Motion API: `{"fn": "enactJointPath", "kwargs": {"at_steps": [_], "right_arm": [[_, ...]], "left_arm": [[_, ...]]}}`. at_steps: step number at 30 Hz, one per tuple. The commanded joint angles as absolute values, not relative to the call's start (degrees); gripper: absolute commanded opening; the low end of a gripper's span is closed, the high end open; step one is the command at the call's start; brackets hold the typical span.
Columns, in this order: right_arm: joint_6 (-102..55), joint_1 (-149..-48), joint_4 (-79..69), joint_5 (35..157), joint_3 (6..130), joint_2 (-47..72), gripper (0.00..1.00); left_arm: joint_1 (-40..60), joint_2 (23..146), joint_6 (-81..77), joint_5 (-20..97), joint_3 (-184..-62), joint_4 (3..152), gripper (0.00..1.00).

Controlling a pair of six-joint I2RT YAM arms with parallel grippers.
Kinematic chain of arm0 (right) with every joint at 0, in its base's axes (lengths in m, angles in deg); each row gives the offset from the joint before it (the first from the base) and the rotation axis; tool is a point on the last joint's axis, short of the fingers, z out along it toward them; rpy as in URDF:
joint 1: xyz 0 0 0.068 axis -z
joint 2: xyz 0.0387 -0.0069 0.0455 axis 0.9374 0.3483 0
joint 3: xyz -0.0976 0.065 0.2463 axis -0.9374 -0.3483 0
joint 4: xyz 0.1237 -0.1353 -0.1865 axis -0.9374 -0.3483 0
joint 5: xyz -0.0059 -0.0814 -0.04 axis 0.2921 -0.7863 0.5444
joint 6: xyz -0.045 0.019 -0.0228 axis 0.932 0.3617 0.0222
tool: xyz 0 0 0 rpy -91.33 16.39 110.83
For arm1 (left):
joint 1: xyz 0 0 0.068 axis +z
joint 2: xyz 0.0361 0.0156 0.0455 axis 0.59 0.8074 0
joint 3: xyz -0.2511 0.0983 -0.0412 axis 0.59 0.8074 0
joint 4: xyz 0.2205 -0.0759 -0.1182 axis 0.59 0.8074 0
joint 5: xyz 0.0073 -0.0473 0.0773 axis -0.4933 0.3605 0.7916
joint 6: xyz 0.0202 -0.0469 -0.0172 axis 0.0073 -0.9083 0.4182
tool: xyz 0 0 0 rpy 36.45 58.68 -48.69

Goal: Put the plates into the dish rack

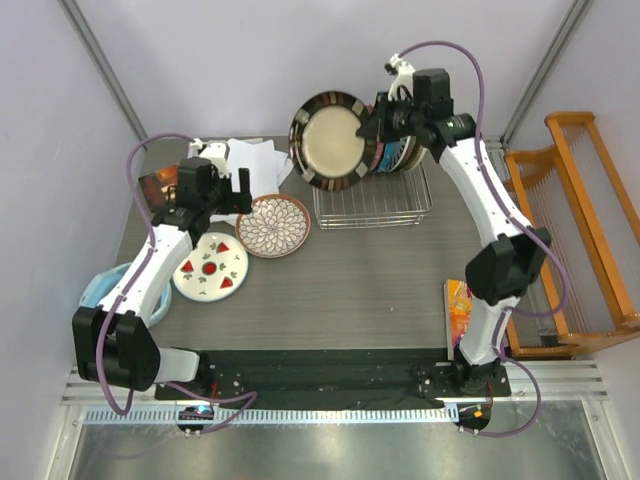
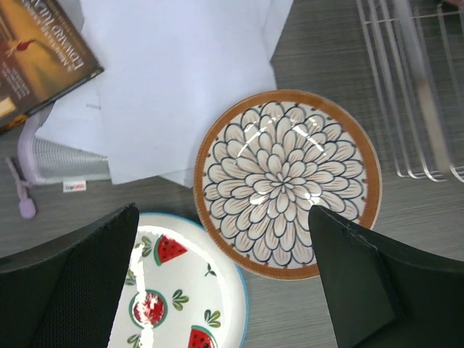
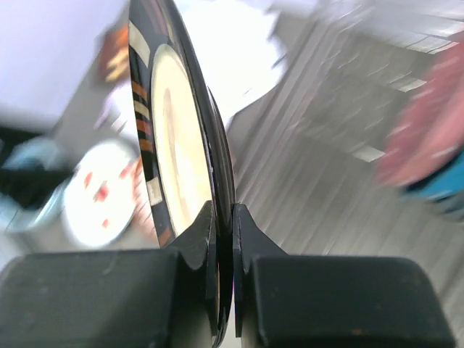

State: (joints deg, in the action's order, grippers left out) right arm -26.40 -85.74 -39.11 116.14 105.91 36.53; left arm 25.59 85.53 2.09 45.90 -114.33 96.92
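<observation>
At the right claw (image 3: 223, 217): clenched on the rim of the dark-rimmed plate (image 3: 174, 130), pinched edge-on between both pads. Black rim with orange and cream dashes, plain beige centre. Held upright in the upper middle of the top view, face toward the camera, at the upper-left corner of the dish rack (image 1: 375, 205). Behind the claw, standing in the rack's far end, a pink plate (image 1: 400, 160), mostly hidden.

At the left claw (image 2: 223, 217): released, jaws wide, hanging over the petal plate (image 2: 286, 181) and the watermelon plate (image 2: 181, 290). Both flat on the counter (image 1: 380, 290), rims meeting or nearly so. White paper sheets (image 2: 181, 72) at upper left, touching the petal plate's edge. Wide stretch of grey counter between the rack's near edge and the arm bases.
</observation>
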Motion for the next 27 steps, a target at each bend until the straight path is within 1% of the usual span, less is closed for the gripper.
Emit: {"fn": "enactJointPath", "kwargs": {"at_steps": [1, 2, 3, 4, 5, 8, 9, 10, 14, 20, 27], "right_arm": [[-32.8, -86.3, -26.0, 95.1, 121.4, 41.9, 0.01], [-32.6, -86.8, -25.9, 86.3, 124.0, 45.0, 0.01], [-31.8, -88.2, -25.9, 82.6, 128.5, 46.3, 0.01], [-29.6, -88.8, -25.3, 79.9, 130.2, 47.3, 0.01], [-28.5, -89.5, -24.6, 73.6, 131.8, 48.8, 0.01], [-26.0, -91.5, -21.0, 66.4, 131.8, 49.9, 0.01], [-25.3, -92.5, -19.9, 60.0, 132.2, 51.2, 0.01], [-24.5, -92.9, -19.2, 57.2, 132.3, 51.6, 0.01], [-20.9, -94.0, -15.5, 52.5, 132.0, 53.1, 0.01], [-10.9, -96.2, -12.2, 46.1, 133.6, 56.6, 0.01], [-6.7, -97.3, -13.5, 41.4, 134.5, 59.7, 0.01]], "left_arm": [[26.0, 86.0, 1.3, 52.6, -111.6, 95.8, 1.00], [25.9, 86.1, 1.5, 52.5, -111.1, 95.4, 0.99], [26.0, 86.3, 1.5, 53.7, -111.0, 94.7, 0.99], [25.9, 86.5, 1.3, 54.1, -111.0, 94.4, 0.99], [25.9, 87.1, 1.2, 54.5, -111.1, 94.2, 1.00], [25.9, 88.1, 0.8, 56.1, -111.3, 93.5, 0.99], [25.9, 88.9, 0.6, 57.6, -111.4, 93.3, 0.99], [25.9, 89.5, 0.4, 58.5, -111.9, 93.3, 0.99], [25.9, 91.1, 0.3, 60.9, -112.9, 93.5, 1.00], [25.9, 93.1, 0.3, 61.8, -113.6, 92.8, 0.99], [25.9, 93.8, 2.4, 62.2, -113.8, 92.2, 0.99]]}}
